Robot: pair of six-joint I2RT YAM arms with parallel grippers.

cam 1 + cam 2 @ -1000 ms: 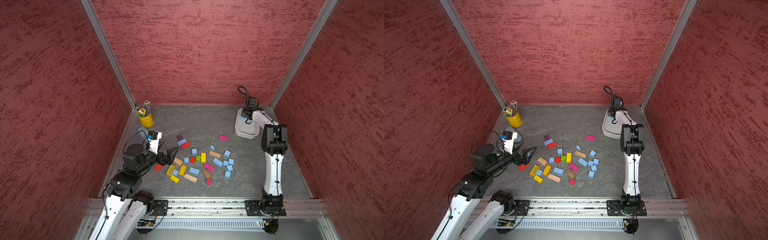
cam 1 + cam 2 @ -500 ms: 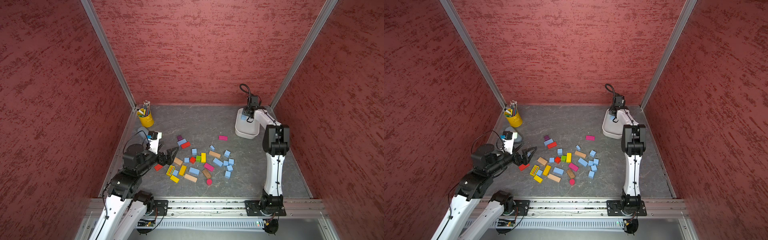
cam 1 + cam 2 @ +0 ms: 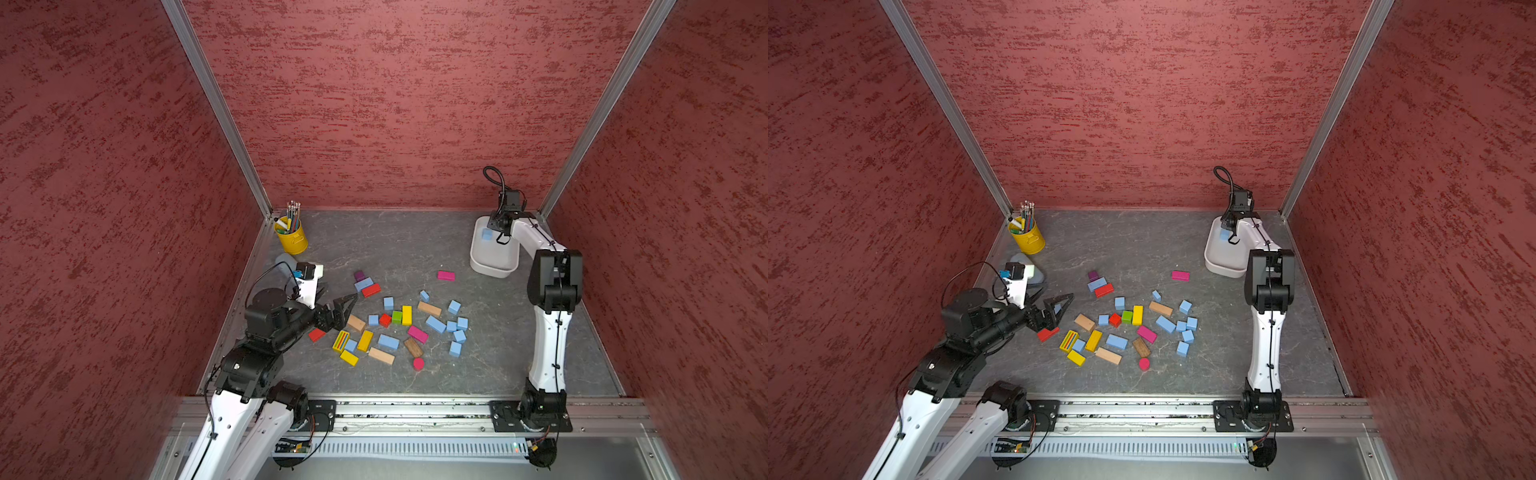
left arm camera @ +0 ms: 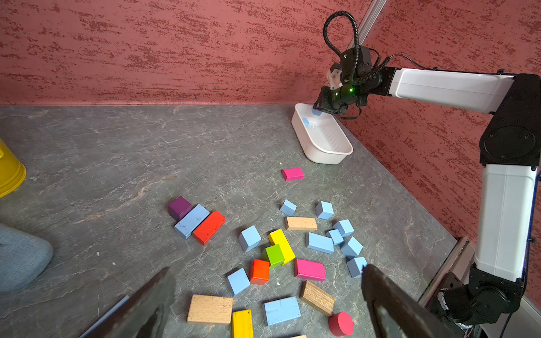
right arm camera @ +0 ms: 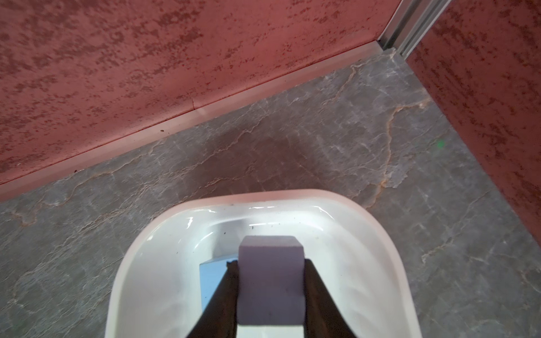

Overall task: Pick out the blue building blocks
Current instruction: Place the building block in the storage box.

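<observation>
- Right claw [image 5: 270, 263] pinches a blue block [image 5: 270, 284] between narrow jaws, poised over the white tray [image 3: 492, 271], which sits toward 1 o'clock from the scattered pile in both top views.
- A second blue block [image 5: 209, 278] lies inside the tray, so the step in hand looks like the drop.
- The next move calls for parting the jaws, then reaching to the pile.
- Left claw [image 3: 344, 309] gapes wide and empty at the pile's 9 o'clock edge.
- Many blue blocks [image 3: 453, 328] lie on the bench [image 3: 399, 245], thickest toward 3 o'clock, mixed with other colours.
</observation>
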